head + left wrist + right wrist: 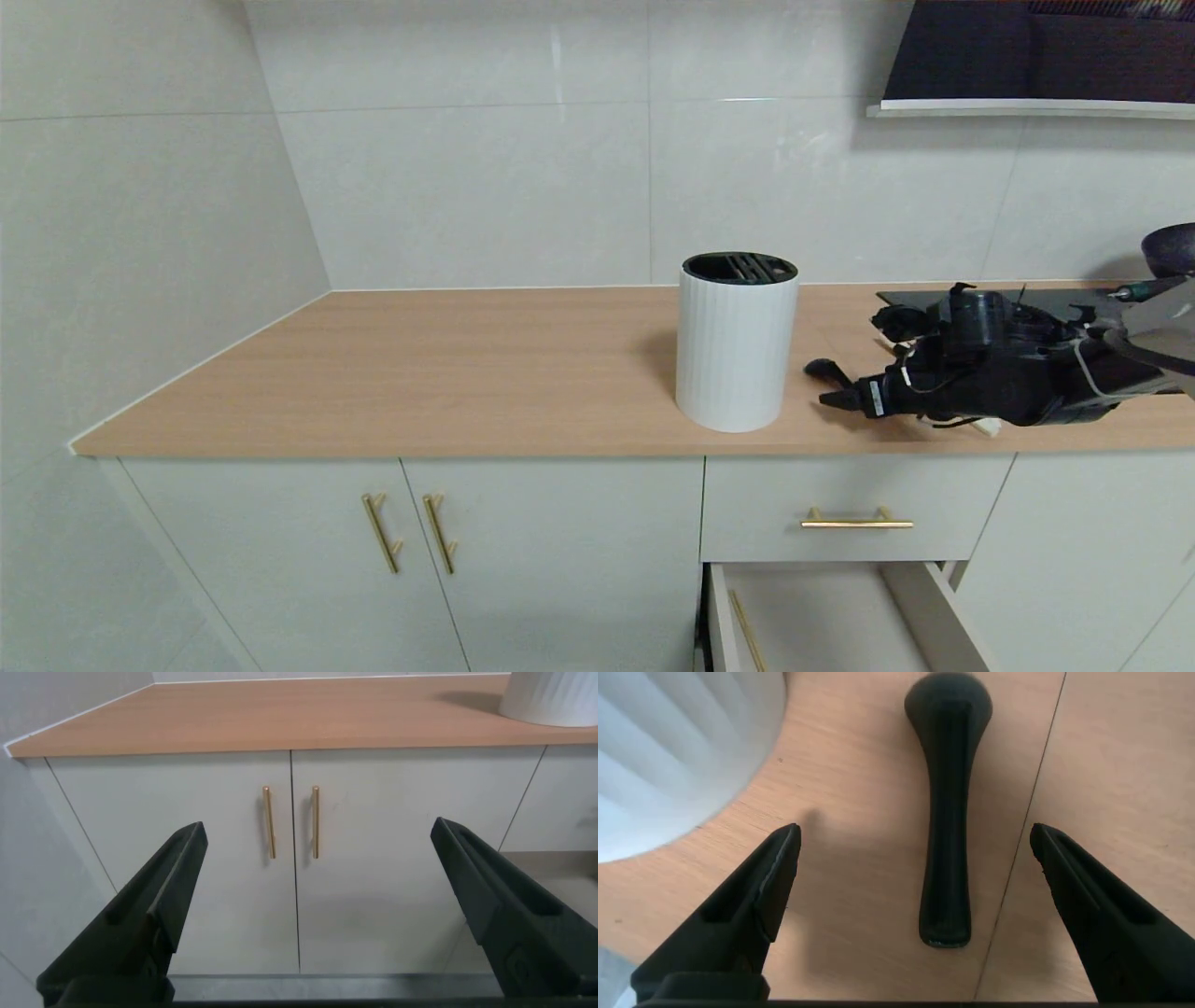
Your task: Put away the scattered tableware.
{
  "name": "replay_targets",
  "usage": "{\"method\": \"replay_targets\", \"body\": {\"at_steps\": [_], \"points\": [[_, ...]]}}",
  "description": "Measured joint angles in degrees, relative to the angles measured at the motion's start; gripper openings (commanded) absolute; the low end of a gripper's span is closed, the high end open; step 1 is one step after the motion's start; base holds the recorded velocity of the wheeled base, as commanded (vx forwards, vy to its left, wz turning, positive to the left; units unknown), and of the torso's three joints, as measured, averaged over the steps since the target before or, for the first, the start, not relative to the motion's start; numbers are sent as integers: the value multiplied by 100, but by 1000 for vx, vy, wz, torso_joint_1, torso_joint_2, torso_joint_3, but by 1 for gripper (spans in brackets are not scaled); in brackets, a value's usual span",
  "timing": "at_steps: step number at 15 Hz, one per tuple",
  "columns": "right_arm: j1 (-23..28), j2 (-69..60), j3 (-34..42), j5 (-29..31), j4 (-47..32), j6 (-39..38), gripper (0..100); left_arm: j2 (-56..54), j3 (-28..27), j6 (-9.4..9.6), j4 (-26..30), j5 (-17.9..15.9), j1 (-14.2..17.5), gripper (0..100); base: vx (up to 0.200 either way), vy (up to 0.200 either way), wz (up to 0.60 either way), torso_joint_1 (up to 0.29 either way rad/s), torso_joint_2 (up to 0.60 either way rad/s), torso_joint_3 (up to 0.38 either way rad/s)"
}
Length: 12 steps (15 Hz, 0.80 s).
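Note:
A black utensil handle (948, 812) lies flat on the wooden counter (467, 364), just right of a white ribbed utensil holder (736, 350) with a black slotted top. In the right wrist view, my right gripper (915, 840) is open, low over the counter, with one finger on each side of the handle and not touching it. The head view shows the handle's rounded end (823, 369) poking out in front of that gripper (859, 369). My left gripper (318, 835) is open and empty, below counter height, facing the cabinet doors (374, 877).
The holder (682, 747) stands close beside the right gripper's finger. A black cooktop (1027, 301) and a dark pan (1172, 247) sit at the back right. Below the counter a drawer (822, 616) is pulled open. The cabinet doors have gold handles (269, 821).

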<state>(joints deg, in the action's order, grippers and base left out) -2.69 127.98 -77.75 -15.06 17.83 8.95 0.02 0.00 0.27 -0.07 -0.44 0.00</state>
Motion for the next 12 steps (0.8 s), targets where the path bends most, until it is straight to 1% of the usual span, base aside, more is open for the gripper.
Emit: {"method": "replay_targets", "body": {"at_steps": [7, 8, 12], "points": [[-9, 177, -88, 118, -18, 9, 100, 0, 0, 0, 0, 0, 0, 100, 0, 0, 0, 0, 0, 0], [-9, 204, -110, 146, -10, 9, 0, 0, 0, -2, 0, 0, 0, 100, 0, 0, 0, 0, 0, 0], [-15, 262, -135, 149, 11, 7, 0, 0, 0, -2, 0, 0, 0, 100, 0, 0, 0, 0, 0, 0]]}}
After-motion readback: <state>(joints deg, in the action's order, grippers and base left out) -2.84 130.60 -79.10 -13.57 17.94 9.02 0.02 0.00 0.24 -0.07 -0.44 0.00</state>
